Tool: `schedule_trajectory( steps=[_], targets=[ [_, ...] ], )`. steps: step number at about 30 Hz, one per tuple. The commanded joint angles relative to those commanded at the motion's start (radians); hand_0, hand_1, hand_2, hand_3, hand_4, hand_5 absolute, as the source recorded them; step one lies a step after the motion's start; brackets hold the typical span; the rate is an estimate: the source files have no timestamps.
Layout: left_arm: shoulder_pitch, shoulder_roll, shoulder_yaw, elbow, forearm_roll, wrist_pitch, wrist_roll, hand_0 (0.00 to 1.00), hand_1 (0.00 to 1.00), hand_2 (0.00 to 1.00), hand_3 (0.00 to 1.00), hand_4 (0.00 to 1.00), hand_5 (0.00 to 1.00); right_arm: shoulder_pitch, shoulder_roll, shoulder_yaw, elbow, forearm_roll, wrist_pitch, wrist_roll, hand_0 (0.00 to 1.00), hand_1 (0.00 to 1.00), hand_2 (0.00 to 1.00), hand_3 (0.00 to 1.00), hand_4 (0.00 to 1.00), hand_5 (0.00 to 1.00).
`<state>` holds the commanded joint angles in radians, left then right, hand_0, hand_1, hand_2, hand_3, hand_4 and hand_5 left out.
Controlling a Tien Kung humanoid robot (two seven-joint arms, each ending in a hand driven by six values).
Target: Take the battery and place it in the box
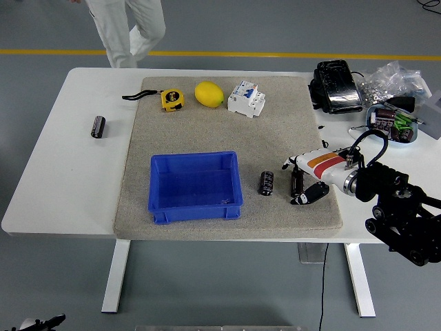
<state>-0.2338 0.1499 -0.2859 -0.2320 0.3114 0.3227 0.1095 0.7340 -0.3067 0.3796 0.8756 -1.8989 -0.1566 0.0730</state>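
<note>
A white table held a grey mat. Far left, off the mat, one black battery lay on bare tabletop with open room around it. A blue box sat near the mat's front edge, empty. Just right of it stood a second battery, apart from the box. Further right, the right hand closed its fingers around a third battery near the mat's right edge.
</note>
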Motion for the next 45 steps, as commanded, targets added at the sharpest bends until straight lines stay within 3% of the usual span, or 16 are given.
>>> schedule_trajectory(
  steps=[10,11,16,17,22,23,31,38,45],
  targets=[
    [-0.003,0.000,0.004,-0.001,-0.006,0.000,-0.001,0.683,0.656,0.717,0.610,0.628,0.485,-0.005,0.009,-0.006,-0.020,0.000,-0.031,-0.012,0.592,0.571,0.611,0.748,0.998,0.396],
    [-0.003,0.000,0.004,-0.001,-0.006,0.000,-0.001,0.683,0.656,0.717,0.611,0.628,0.485,-0.005,0.009,-0.006,-0.020,-0.003,-0.036,-0.017,0.520,0.515,0.556,0.683,0.998,0.360],
    [-0.005,-0.001,0.007,-0.001,-0.011,0.000,-0.003,0.683,0.656,0.717,0.611,0.628,0.485,-0.010,0.008,0.000,-0.020,0.003,-0.058,-0.028,0.520,0.515,0.556,0.683,0.998,0.360],
    [-0.005,-0.001,0.007,-0.001,-0.012,0.000,-0.003,0.683,0.655,0.715,0.611,0.628,0.485,-0.010,0.008,0.000,-0.021,0.003,-0.060,-0.029,0.496,0.481,0.502,0.601,0.998,0.293],
    [-0.006,-0.001,0.009,-0.001,-0.014,0.000,-0.004,0.683,0.655,0.715,0.611,0.628,0.485,-0.015,0.009,-0.001,-0.031,0.013,-0.073,-0.027,0.496,0.481,0.502,0.601,0.998,0.293],
    [-0.006,-0.001,0.009,-0.001,-0.014,0.000,-0.004,0.683,0.657,0.715,0.611,0.628,0.485,-0.015,0.010,-0.001,-0.032,0.014,-0.075,-0.027,0.469,0.443,0.467,0.503,0.973,0.245],
    [-0.007,0.000,0.008,-0.001,-0.013,-0.001,-0.003,0.683,0.654,0.716,0.611,0.628,0.486,-0.018,0.006,0.006,-0.027,0.024,-0.089,-0.026,0.474,0.434,0.460,0.492,0.945,0.233],
    [-0.007,0.002,0.010,-0.001,-0.017,-0.001,-0.004,0.684,0.652,0.714,0.611,0.628,0.485,-0.012,-0.005,0.042,0.014,0.017,-0.098,-0.034,0.461,0.433,0.457,0.489,0.962,0.257],
    [-0.005,0.004,0.009,0.000,-0.017,-0.001,-0.003,0.684,0.649,0.714,0.611,0.628,0.486,0.002,-0.012,0.081,0.134,0.001,-0.119,-0.057,0.468,0.433,0.457,0.489,0.963,0.247]
  ],
)
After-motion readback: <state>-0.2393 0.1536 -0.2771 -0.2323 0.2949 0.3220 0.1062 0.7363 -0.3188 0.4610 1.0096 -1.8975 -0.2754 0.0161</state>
